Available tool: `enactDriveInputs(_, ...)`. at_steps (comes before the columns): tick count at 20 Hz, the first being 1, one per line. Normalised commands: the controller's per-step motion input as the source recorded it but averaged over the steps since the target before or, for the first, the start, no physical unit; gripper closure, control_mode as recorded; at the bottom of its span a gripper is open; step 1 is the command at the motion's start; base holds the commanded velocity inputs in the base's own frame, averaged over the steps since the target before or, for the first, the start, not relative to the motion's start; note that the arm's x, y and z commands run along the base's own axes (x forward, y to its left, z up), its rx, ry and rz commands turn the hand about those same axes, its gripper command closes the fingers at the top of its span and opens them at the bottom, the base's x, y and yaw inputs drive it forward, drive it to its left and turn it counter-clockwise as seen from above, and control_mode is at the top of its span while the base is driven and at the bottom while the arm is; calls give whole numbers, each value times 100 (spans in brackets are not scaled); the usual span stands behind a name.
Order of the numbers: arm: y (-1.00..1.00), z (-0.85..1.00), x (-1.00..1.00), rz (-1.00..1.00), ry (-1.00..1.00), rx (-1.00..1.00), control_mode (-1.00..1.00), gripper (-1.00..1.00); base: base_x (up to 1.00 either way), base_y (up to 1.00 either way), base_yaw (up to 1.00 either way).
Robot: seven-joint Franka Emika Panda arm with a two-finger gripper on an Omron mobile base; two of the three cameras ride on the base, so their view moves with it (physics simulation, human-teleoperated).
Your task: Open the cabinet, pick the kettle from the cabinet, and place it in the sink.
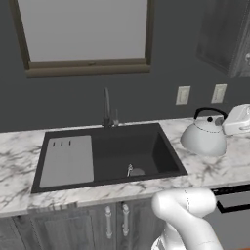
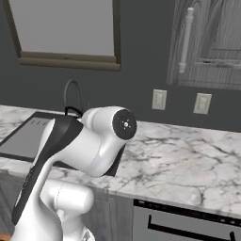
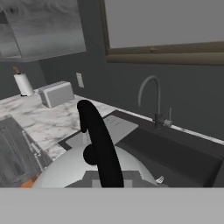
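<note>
White marble bench [image 1: 14,161] runs beneath a dark wall and a framed window, with the black sink [image 1: 146,151] set at the centre of the left base view and the cabinet [image 2: 207,42] seen at the upper right of the right base view. The kettle [image 1: 204,136] is out of the cabinet and is carried at the right of the left base view, above the bench just right of the sink, so only the placing in the basin is judged to be left. The end effector [image 3: 103,175] is closed on the kettle's dark arched handle, the silvery body being seen at the bottom centre of the hand view, directly under the hand.
</note>
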Motion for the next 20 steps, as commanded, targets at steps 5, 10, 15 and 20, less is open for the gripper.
enactDriveInputs(5,0,0,0,0,0,0,100,100,-36,10,0)
enactDriveInputs(10,0,0,0,0,0,0,100,100,-29,11,-2)
enactDriveInputs(15,0,0,0,0,0,0,100,100,-1,1,-1)
enactDriveInputs(20,0,0,0,0,0,0,100,100,0,0,0)
